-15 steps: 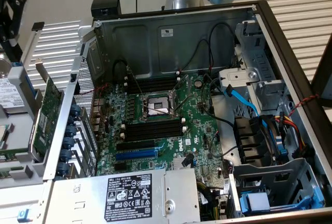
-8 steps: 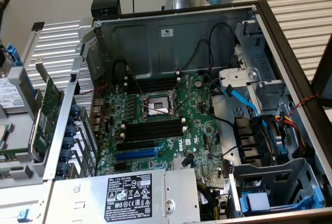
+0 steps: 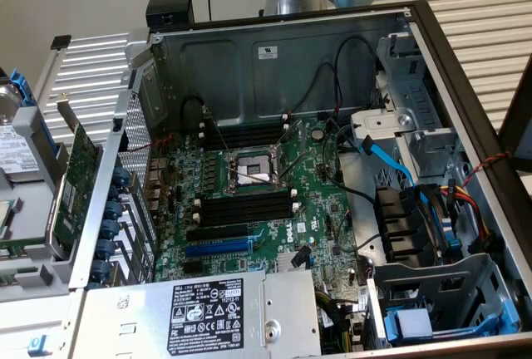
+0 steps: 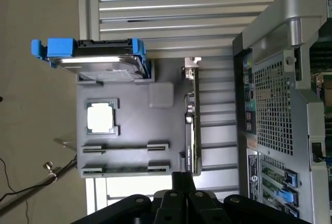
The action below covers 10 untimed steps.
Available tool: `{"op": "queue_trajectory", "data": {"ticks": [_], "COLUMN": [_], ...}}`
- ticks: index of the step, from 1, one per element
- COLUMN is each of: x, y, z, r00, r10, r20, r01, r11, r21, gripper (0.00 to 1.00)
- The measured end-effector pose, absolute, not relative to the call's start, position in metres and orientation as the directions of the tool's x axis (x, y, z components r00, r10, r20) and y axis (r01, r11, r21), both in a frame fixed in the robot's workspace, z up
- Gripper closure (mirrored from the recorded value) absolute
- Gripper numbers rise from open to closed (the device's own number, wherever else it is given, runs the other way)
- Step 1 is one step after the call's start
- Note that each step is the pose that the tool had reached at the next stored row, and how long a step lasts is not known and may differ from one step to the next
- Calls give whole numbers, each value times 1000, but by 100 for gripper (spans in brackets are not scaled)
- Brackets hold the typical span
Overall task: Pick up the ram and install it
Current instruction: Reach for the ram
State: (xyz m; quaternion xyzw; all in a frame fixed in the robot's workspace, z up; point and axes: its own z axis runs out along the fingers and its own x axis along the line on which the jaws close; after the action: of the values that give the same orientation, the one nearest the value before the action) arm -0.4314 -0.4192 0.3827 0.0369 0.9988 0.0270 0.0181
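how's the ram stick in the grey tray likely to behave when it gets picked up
The ram shows as a thin strip standing on edge in the grey tray, so it is probably light and fairly stiff. Being long and narrow, it may pivot if gripped off centre. The end holders brace it, so it likely won't tip before lifting.

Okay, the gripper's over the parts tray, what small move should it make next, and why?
Probably open the gripper. It is shut and holds nothing, while the ram lies in its holder on the gray tray, close to the fingertips and beside the card. Shut jaws could not straddle the thin stick.
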Motion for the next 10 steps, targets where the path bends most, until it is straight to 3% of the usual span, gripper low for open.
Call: {"op": "queue_trajectory", "data": {"ticks": [10], "x": [-455], "y": [-422], "z": [381], "r00": [-997], "r10": [75], "r20": [-34], "r01": [73], "r11": [996], "r21": [56], "gripper": [90]}}
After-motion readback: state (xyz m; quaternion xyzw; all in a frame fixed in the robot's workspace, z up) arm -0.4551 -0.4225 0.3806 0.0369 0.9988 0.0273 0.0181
